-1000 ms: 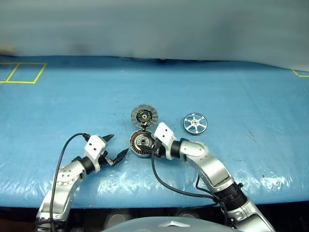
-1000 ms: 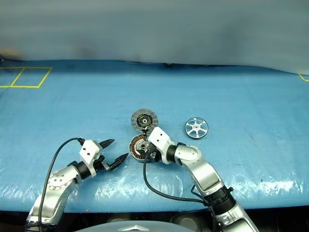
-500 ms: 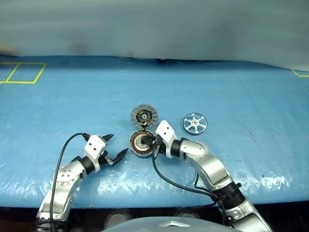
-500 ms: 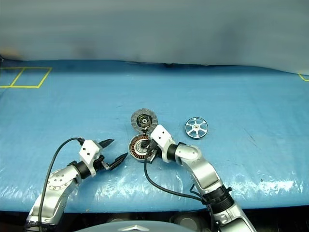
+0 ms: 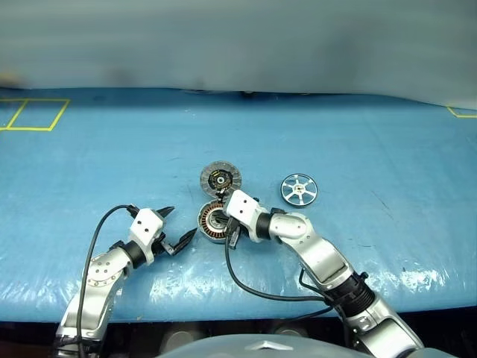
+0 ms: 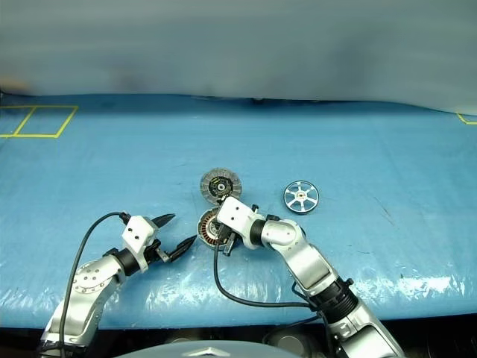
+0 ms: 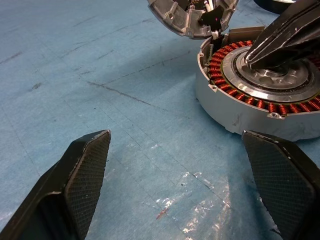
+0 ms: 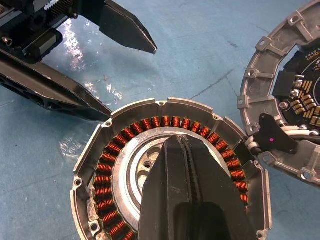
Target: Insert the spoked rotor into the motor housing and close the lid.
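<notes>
A: Item one, right gripper point(image 8: 187, 150). Condition?
B: Fingers pressed together, nothing between them; tips poised over the silver hub of the motor housing point(image 8: 125, 135), contact not clear.
A: Item two, left gripper point(image 7: 175, 185).
B: Jaws spread wide, empty; the housing lies just beyond one fingertip, clear of both.
A: Item three, lid point(image 5: 221, 178).
B: Swung open, ribbed face up, at the housing's far rim from the left jaws.
A: Item four, spoked rotor point(image 5: 299, 189).
B: On the blue table cover point(image 5: 387, 149), well apart from both pairs of jaws, untouched.
A: Step in hand?
B: Likely checking or steadying the housing; insertion not yet begun. Next, I judge, a gripper must open, reach for the rotor and carry it over the hub.
</notes>
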Motion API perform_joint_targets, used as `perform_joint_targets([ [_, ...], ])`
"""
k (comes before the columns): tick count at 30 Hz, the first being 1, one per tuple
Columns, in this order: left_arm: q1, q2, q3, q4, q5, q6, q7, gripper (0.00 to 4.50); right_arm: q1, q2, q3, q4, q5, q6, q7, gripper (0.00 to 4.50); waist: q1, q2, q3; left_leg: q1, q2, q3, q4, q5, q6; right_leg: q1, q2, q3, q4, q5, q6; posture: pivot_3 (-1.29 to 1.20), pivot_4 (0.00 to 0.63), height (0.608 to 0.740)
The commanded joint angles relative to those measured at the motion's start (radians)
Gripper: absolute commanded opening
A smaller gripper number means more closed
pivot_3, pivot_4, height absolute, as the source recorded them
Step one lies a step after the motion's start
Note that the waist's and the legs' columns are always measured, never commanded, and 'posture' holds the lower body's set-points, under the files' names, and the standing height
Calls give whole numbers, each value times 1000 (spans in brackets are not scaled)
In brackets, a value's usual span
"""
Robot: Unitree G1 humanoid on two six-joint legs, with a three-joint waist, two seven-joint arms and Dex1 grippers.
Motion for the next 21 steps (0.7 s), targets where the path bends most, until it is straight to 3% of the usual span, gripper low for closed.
perform_joint_targets([
  [1, -3, 3, 14, -4, -2, -19, 6, 4500, 20, -21, 21, 38, -34, 32, 0, 22, 0, 0, 0, 0, 0, 0, 0, 0, 0, 0, 0, 0, 0, 0, 0, 0, 150, 740],
  [14, -12, 5, 13, 2, -1, -20, 1, 4500, 50, -29, -16, 39, -23, 32, -21, 22, 8, 0, -1, 0, 0, 0, 0, 0, 0, 1, 0, 0, -1, 0, 0, 0, 150, 740],
  [21, -13, 6, 12, 0, -2, -16, -1, 4500, 57, 43, -94, -37, 112, 29, 10, 22, 7, 0, -1, 0, 0, 0, 0, 0, 0, 0, -1, 0, -1, 0, 0, 0, 150, 740],
])
